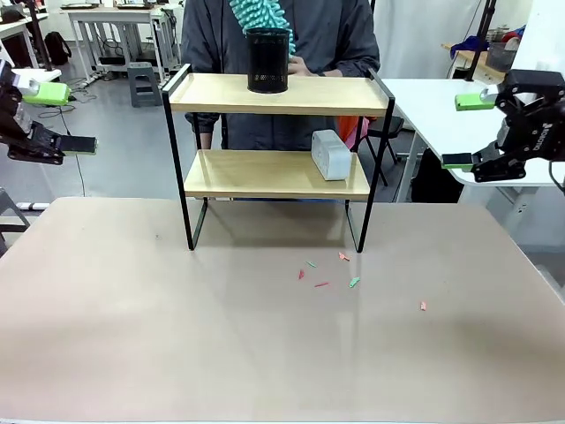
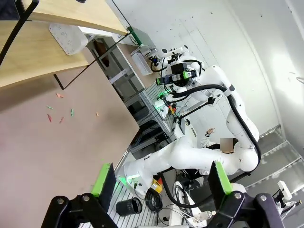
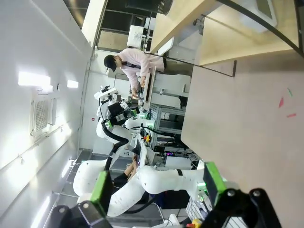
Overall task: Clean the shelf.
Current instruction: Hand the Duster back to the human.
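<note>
Nearest: bare beige table point(image 1: 265, 353), matte, with small coloured scraps point(image 1: 322, 274) between both grippers and nearer the camera than them. Left gripper point(image 1: 48, 119) and right gripper point(image 1: 472, 131) hang off the table's sides, jaws spread, empty. The shelf point(image 1: 274, 172) stands between them at the far edge. Judged light, rigid; thin frame likely tips if pushed high. Grip a black upright. Black mesh cup point(image 1: 267, 60) on top board, grey box point(image 1: 330, 155) below; person behind. Ample room.
</note>
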